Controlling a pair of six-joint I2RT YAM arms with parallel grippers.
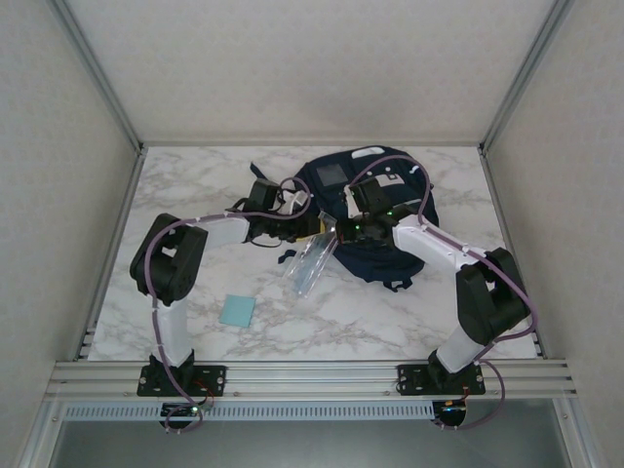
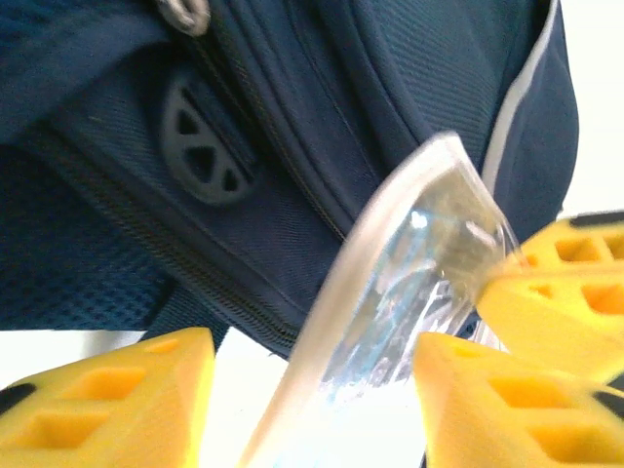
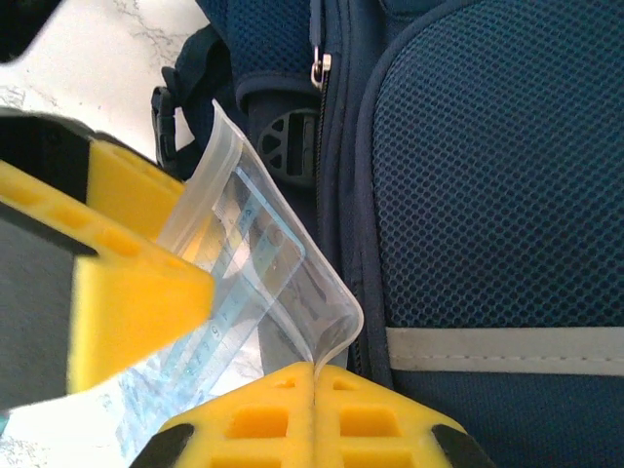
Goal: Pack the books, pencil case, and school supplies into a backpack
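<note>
The navy backpack [image 1: 380, 200] lies at the back middle of the table. A clear plastic packet of bluish sticks [image 1: 310, 261], one of the school supplies, hangs tilted at the backpack's near left edge. My right gripper [image 3: 314, 375] is shut on the packet's [image 3: 244, 263] folded corner, right beside the backpack's zipper [image 3: 336, 195]. My left gripper [image 2: 312, 390] is open and straddles the packet [image 2: 390, 302], with a gap on its left side. A light-blue square pad [image 1: 237, 310] lies flat on the table in front of the left arm. The books and the pencil case are out of view.
Grey walls and metal rails [image 1: 312, 375] enclose the marble table [image 1: 409, 312]. Black straps and a buckle [image 3: 171, 112] trail off the backpack's left side. Both arms meet over the table's middle, their fingers close together.
</note>
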